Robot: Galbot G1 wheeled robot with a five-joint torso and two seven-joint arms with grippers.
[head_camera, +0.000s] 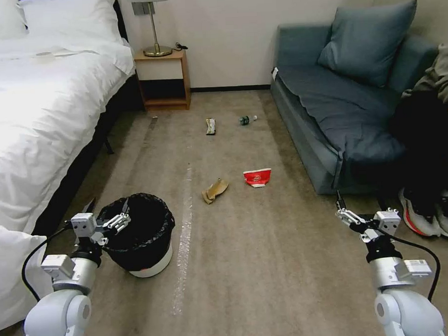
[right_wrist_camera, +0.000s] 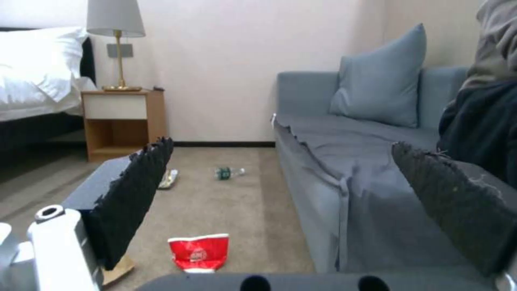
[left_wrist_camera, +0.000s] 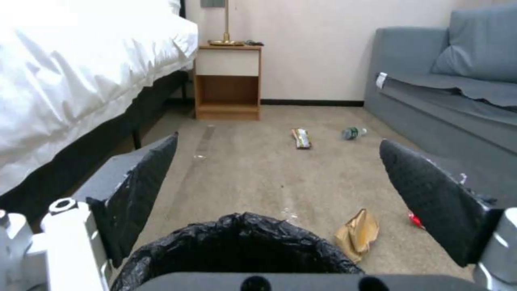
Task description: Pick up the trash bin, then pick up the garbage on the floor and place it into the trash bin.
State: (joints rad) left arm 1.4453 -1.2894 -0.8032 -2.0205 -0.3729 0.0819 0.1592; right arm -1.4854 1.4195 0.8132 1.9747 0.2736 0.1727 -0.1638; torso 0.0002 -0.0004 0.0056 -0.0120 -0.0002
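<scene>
The trash bin (head_camera: 151, 266), white with a black bag folded over its rim, stands on the carpet by the bed. My left gripper (head_camera: 108, 209) hovers open over the bin's near-left rim; in the left wrist view the bag's rim (left_wrist_camera: 237, 242) lies just under the open left gripper (left_wrist_camera: 278, 142). The garbage lies ahead: brown paper (head_camera: 214, 189), a red-and-white cup (head_camera: 257, 177), a flat wrapper (head_camera: 211, 126) and a bottle (head_camera: 246, 119). My right gripper (head_camera: 357, 209) hangs open and empty beside the sofa. The right wrist view shows the cup (right_wrist_camera: 199, 252) below the open right gripper (right_wrist_camera: 282, 145).
A white bed (head_camera: 34, 122) runs along the left and a blue-grey sofa (head_camera: 340, 113) along the right. A wooden nightstand (head_camera: 163, 79) with a lamp stands at the far wall. A seated person's shoes (head_camera: 424, 218) rest close to my right arm.
</scene>
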